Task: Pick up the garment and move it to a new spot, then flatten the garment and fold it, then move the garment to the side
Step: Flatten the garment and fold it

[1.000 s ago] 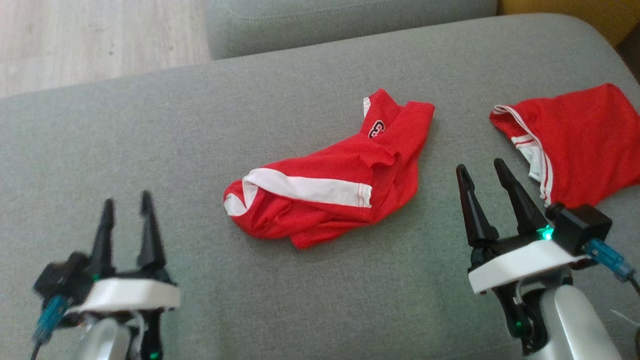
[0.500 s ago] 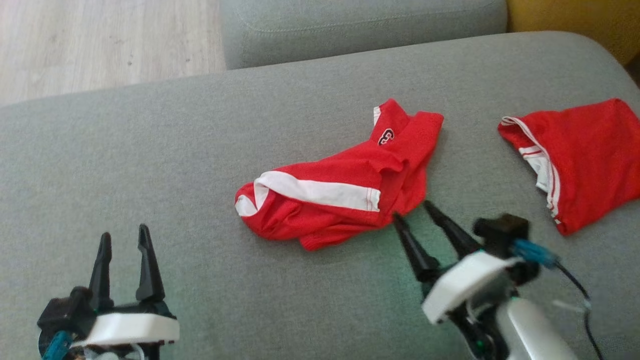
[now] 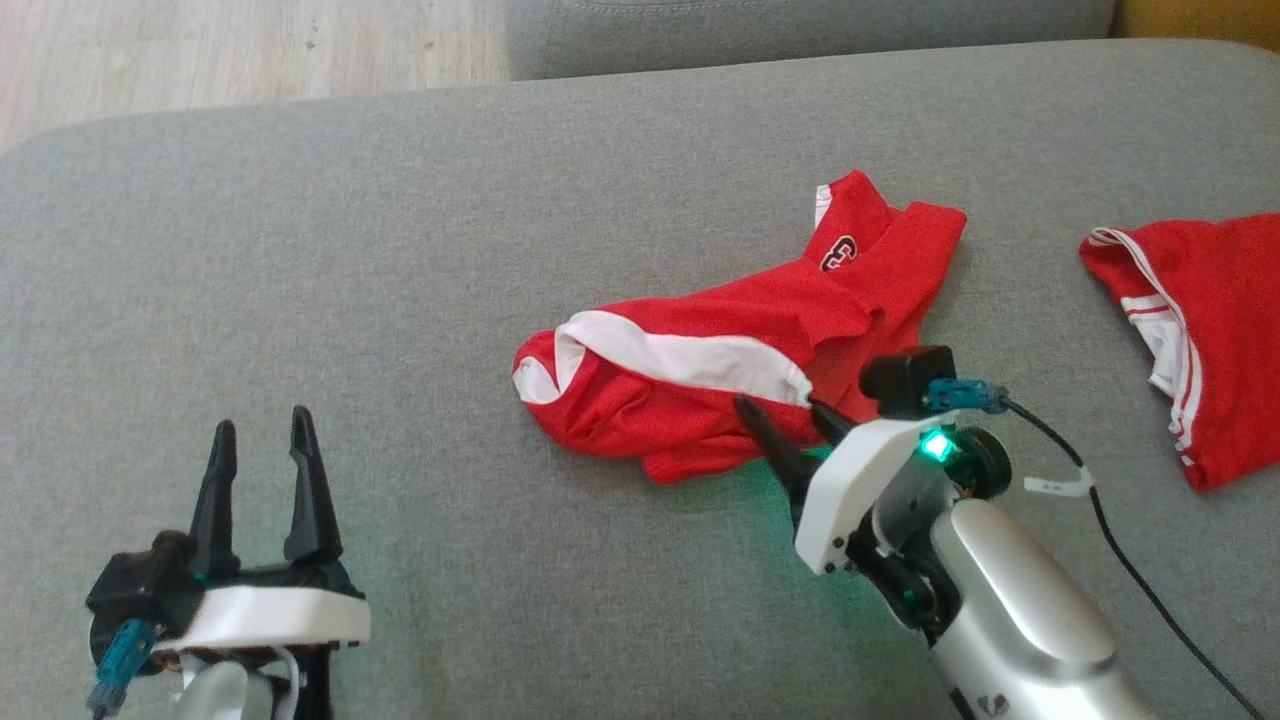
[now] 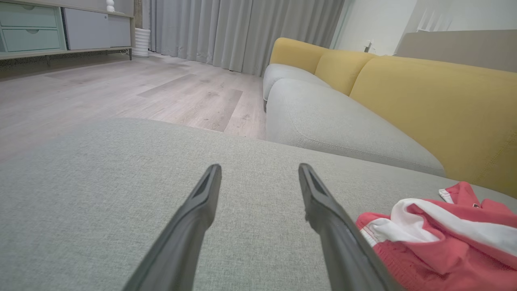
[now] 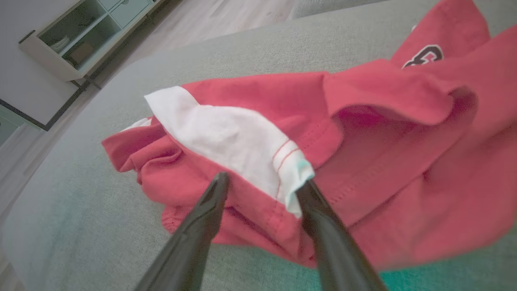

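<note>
Hanging nearest over grey fabric sofa cushion (image 3: 400, 250): left end effector (image 3: 261, 420), fingers wide apart, empty. Straddling white-banded hem of crumpled red jersey garment (image 3: 650, 410) mid-cushion: right end effector (image 3: 780, 408), fingers parted, not clamped. Farther right, second red garment (image 3: 1220, 330).

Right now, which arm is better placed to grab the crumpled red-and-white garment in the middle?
Right. The right tool straddles the white-banded hem of the crumpled red garment, jaws not yet shut. The left tool stands open over the grey fabric cushion, apart from it.
</note>
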Tool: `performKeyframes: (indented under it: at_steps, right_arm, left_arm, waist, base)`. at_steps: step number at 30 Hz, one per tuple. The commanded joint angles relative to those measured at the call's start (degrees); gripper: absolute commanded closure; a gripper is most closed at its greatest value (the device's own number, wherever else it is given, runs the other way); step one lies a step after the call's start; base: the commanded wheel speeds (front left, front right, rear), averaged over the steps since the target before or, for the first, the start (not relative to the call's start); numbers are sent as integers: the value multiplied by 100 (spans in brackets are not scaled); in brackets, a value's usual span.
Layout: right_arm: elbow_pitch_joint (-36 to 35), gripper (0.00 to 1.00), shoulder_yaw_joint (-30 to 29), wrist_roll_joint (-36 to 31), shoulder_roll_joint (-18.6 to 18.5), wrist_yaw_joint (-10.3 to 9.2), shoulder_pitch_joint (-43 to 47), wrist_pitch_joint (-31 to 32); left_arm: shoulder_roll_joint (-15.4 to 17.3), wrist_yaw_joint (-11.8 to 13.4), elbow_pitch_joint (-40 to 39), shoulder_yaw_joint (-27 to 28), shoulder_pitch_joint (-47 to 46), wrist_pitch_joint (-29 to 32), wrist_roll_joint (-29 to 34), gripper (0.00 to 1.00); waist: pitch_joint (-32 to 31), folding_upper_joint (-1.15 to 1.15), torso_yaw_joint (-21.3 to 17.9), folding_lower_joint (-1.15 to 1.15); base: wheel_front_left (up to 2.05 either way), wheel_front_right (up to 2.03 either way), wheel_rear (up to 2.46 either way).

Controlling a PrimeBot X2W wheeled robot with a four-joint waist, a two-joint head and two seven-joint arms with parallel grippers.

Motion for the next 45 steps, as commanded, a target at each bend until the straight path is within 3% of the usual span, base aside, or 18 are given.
performKeyframes:
  at_steps: [1,6,14,15,16,21,28,45]
  right_arm:
    - [-180,100,103,4,111,-4,-226,-107]
    - [-325,100,-420,-384,-2,-4,-121,-529]
    - [-1421,100,-1971,-1485,-509,-4,866,-321]
    - [-1546,59,-2074,-1552,-528,-4,960,-321]
    - [-1643,0,-2127,-1591,-548,-4,1027,-347]
    - [-1896,0,-2246,-1747,-550,-4,1221,-705]
    - [-2162,0,-2423,-1731,-245,-4,1652,-1310]
    - [-2634,0,-2330,-1706,-114,-4,2137,-1155]
  left_arm:
    - [58,-17,-153,215,-228,-53,63,0]
    - [20,-13,-160,320,-162,-53,88,0]
    - [-24,6,-222,467,27,-53,116,0]
    - [-34,5,-226,472,44,-53,118,0]
    - [-44,4,-227,475,60,-53,121,0]
    - [-99,-7,-225,503,135,-53,127,0]
    - [-158,-1,-213,562,332,-53,188,0]
    - [-213,33,-245,535,653,-53,297,0]
  waist:
    - [-1,0,-1,-1]
    - [-87,0,-112,-1]
    - [-221,0,-360,-1]
    - [-223,0,-381,-1]
    - [-224,0,-401,-1]
    - [-302,0,-462,-1]
    - [-566,0,-505,-1]
    - [-817,0,-578,-1]
  base:
    - [0,0,0]
    - [0,0,0]
    - [0,0,0]
    - [0,0,0]
    - [0,0,0]
    - [0,0,0]
    - [0,0,0]
    - [0,0,0]
